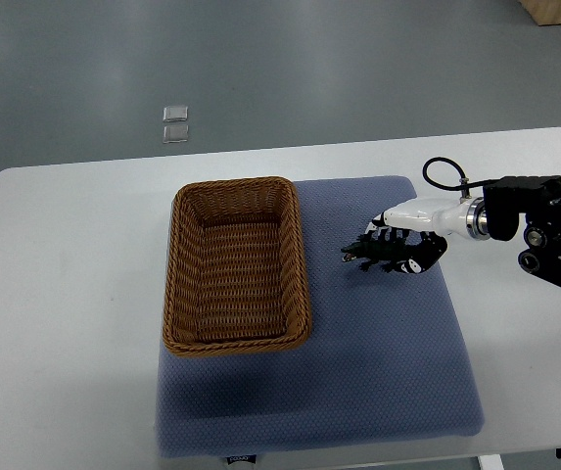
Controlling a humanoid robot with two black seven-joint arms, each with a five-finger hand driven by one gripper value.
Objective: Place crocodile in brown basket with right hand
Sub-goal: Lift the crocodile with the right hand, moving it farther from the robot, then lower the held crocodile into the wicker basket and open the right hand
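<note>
On a white worktop (65,294), a dark toy crocodile (360,255) is gripped in the curled fingers of the right robot hand (412,235), low over a blue mat (378,372), beside the brown basket (236,184) meant to receive it.

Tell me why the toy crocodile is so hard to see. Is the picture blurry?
Top view: not really blurry, since the basket weave shows clearly; the crocodile is small and dark, partly hidden by the robot hand; the light is soft and even, with only a faint shadow on the mat by the basket's near edge.
</note>
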